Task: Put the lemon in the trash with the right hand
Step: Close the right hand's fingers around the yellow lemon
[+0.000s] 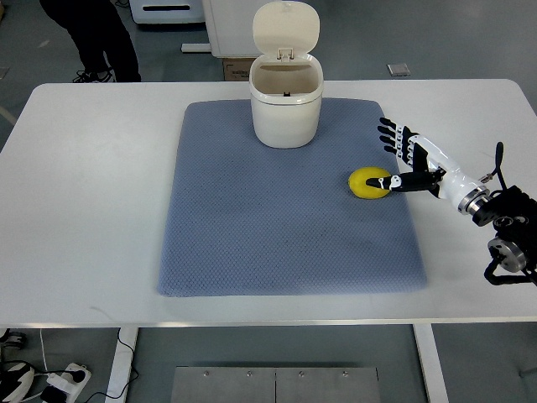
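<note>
- The lemon [370, 183] is seen lying on the blue mat [285, 243], close to the mat's right edge and toward the right side of the counter [84, 210].
- Its long axis is judged to run roughly left to right, slightly tilted, so one tip is pointed at the approaching hand.
- The right hand [404, 159] is found just beside the lemon, on its right; the thumb [394, 181] is laid against the lemon's right end, touching or all but touching.
- The other fingers [390, 134] are held spread and raised toward the far edge, above and beyond the fruit; nothing is gripped yet, so the hand is read as open.
- The lemon is therefore placed to the hand's left and a little nearer the front edge than the palm.
- The trash bin [286, 105] is stood upright at the mat's far edge, lid [286, 30] tipped back, mouth clear; it lies left of and beyond the lemon.
- The left hand is not seen anywhere.
- A slight shift of the open hand near the fruit is judged to be what comes next.
</note>
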Controlling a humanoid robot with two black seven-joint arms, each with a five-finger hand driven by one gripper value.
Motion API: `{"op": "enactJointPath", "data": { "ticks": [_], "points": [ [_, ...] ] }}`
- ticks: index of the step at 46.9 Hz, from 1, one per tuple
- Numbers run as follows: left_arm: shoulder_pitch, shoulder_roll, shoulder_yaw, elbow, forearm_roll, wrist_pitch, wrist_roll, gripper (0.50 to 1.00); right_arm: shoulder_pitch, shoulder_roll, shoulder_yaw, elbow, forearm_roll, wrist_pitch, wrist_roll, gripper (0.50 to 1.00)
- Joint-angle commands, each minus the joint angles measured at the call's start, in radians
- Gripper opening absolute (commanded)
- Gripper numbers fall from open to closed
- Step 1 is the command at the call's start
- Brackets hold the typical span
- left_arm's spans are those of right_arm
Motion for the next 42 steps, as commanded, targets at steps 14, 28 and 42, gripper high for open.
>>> {"op": "enactJointPath", "data": {
  "ticks": [14, 28, 42],
  "points": [
    [0.0, 0.0, 0.0, 0.0, 0.0, 0.0, 0.0, 1.0, 0.006, 0.004, -0.078, -0.01, 0.0, -0.008, 0.028, 0.968],
    [0.001, 0.0, 0.0, 0.0, 0.0, 0.002, 0.0, 1.0, 0.003, 0.009, -0.098, -0.041, 0.0, -0.01, 0.044, 0.929],
    [0.001, 0.0, 0.0, 0.0, 0.0, 0.0, 0.0, 1.0, 0.003, 0.009, -0.123, -0.047, 0.0, -0.019, 0.044, 0.883]
  ]
}}
